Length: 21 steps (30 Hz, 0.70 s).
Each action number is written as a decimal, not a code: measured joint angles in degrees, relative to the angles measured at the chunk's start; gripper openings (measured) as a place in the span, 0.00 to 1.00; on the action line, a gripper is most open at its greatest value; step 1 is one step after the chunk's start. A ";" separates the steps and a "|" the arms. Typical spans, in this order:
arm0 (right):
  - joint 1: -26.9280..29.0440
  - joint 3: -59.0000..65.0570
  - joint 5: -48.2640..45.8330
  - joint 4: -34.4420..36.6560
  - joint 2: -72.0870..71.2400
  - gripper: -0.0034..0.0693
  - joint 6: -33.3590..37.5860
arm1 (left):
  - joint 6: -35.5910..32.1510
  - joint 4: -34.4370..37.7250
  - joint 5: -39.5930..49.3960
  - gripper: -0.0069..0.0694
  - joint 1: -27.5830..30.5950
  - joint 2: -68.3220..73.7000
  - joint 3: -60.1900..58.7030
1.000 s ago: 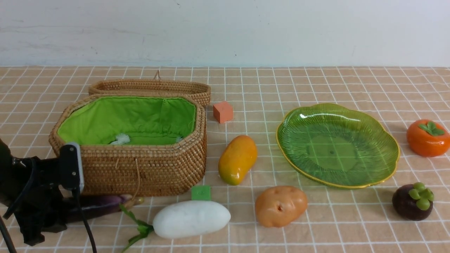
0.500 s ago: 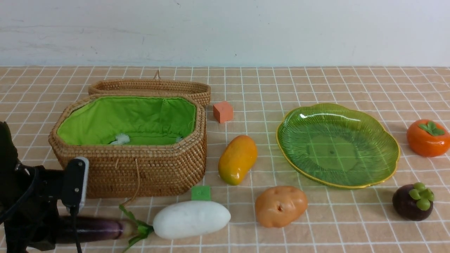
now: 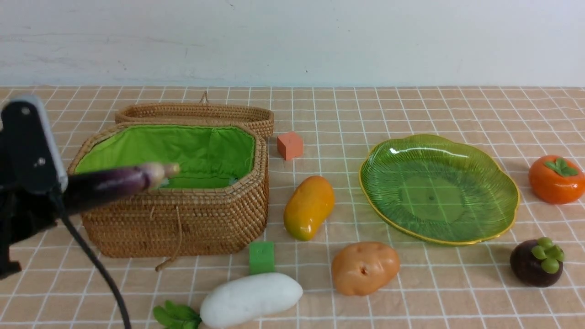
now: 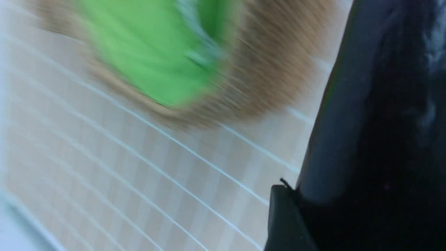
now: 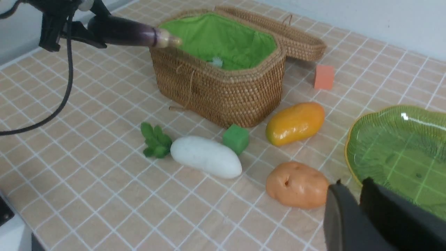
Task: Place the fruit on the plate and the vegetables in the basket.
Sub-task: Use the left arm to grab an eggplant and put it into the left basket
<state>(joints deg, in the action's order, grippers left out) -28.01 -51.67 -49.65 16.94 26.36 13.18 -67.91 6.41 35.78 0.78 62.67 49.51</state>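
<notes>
left arm sits at the left edge of the front view, wrist well above the checked cloth (image 3: 411, 114). the black housing (image 3: 27, 141) on the wrist faces the camera and a black cable (image 3: 93, 267) hangs below it. left gripper (image 3: 48, 203) is clamped on the fat end of the eggplant (image 3: 109, 185). its fingers are mostly hidden behind the housing.

eggplant is in the air, long axis near horizontal, tilted slightly up toward frame right, pale stem end pointing right. mid-body to stem sticks out past the jaws on that side. stem tip is over the near-left rim of the wicker basket (image 3: 183, 224); the rest of the body is outside, left of it. basket is open, lid (image 3: 196, 112) lying behind it. left wrist view is blurred, but green lining, wicker, the cloth's grid lines, the dark eggplant and a gripper finger are readable.

right gripper (image 5: 353, 184) shows only in its own wrist view: fingers together, nothing between them, potato (image 3: 364, 268) and plate (image 3: 438, 192) rim just ahead.

radish (image 3: 251, 299) is at lower centre, leaves to frame left. mango (image 3: 308, 208) is between basket and plate. persimmon (image 3: 556, 179) and mangosteen (image 3: 535, 262) are at the right edge, all on the cloth.
</notes>
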 joint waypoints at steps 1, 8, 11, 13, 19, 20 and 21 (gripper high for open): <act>0.00 0.00 1.85 0.00 0.00 0.17 0.00 | 0.00 2.74 -2.72 0.61 0.00 0.10 0.49; 0.00 0.00 11.67 0.30 0.00 0.17 0.00 | -4.09 10.21 -8.65 0.61 0.00 12.84 8.76; 0.00 0.00 12.32 1.21 0.00 0.17 0.00 | -4.16 10.63 -9.52 0.61 0.00 18.84 12.69; 0.00 0.00 12.27 2.23 0.00 0.17 0.00 | -4.16 10.70 -9.65 0.61 0.00 21.60 14.59; 0.00 0.00 11.37 4.22 0.00 0.17 0.00 | -4.16 10.80 -10.02 0.61 0.00 25.61 16.63; 0.00 0.00 11.32 4.28 0.00 0.17 0.00 | -4.16 10.75 -10.02 0.62 0.00 25.62 16.63; 0.00 0.00 11.24 4.51 0.00 0.17 0.00 | -4.16 10.68 -9.96 0.63 0.00 25.62 16.63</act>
<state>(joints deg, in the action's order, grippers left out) -28.01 -51.67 -38.42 21.45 26.36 13.18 -72.07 17.10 25.82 0.78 88.29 66.14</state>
